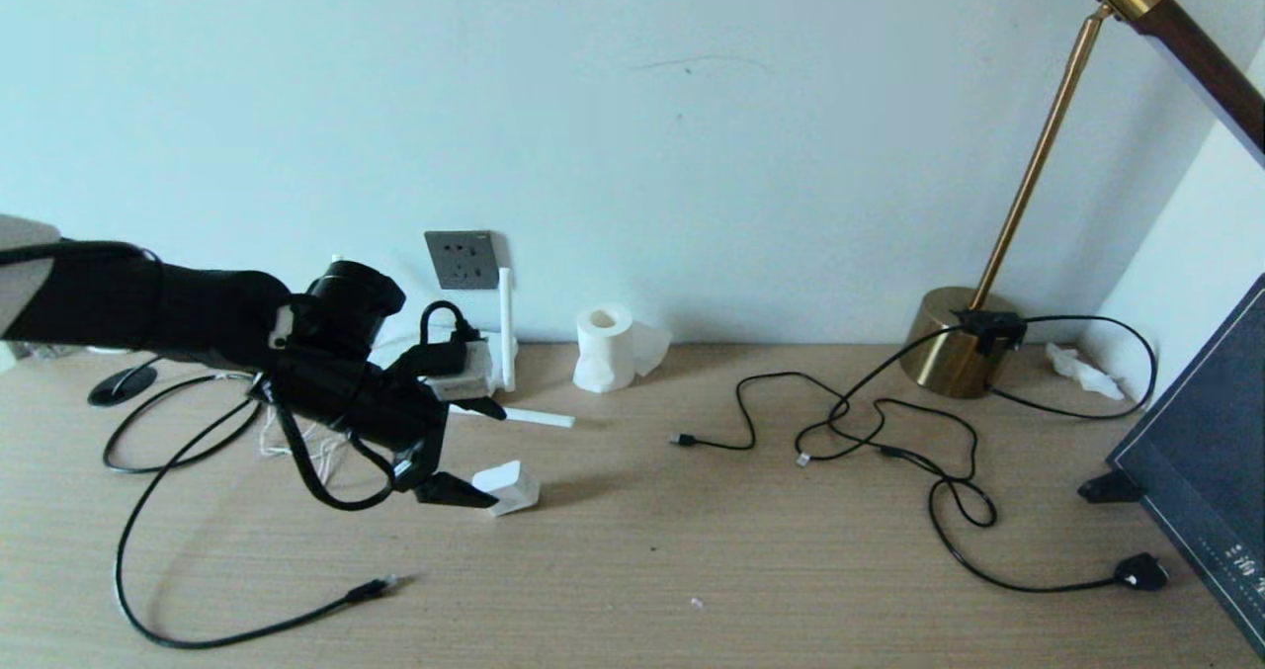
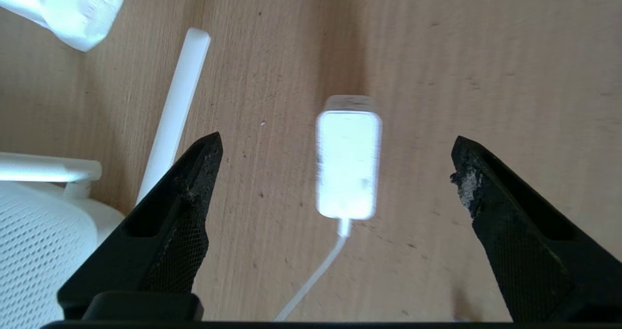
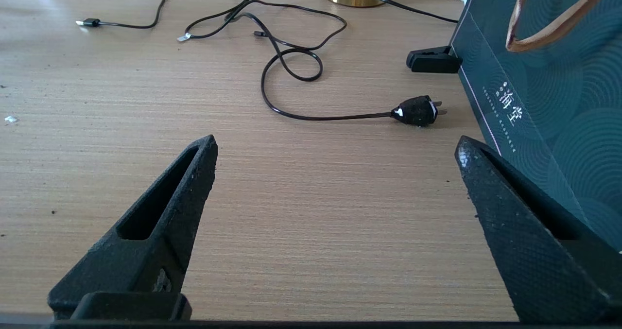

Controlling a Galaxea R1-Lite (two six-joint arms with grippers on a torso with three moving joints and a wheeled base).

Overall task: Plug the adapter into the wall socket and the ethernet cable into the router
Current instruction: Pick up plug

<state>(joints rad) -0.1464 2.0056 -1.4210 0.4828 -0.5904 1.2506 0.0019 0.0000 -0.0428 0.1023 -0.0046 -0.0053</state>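
The left arm reached in from 9 o'clock across the wooden desk (image 1: 751,570), its left gripper (image 1: 464,452) angled downward with both fingers spread wide and empty above the adapter (image 2: 348,166), which lay flat on the desk between them, untouched, its thin white cord trailing back. The router (image 1: 464,377) sat just beyond at 12 o'clock, below the wall socket (image 1: 463,259), and the ethernet cable (image 1: 371,588) lay at 6 o'clock. The right gripper (image 3: 335,173) hovered wide open and empty over bare desk.
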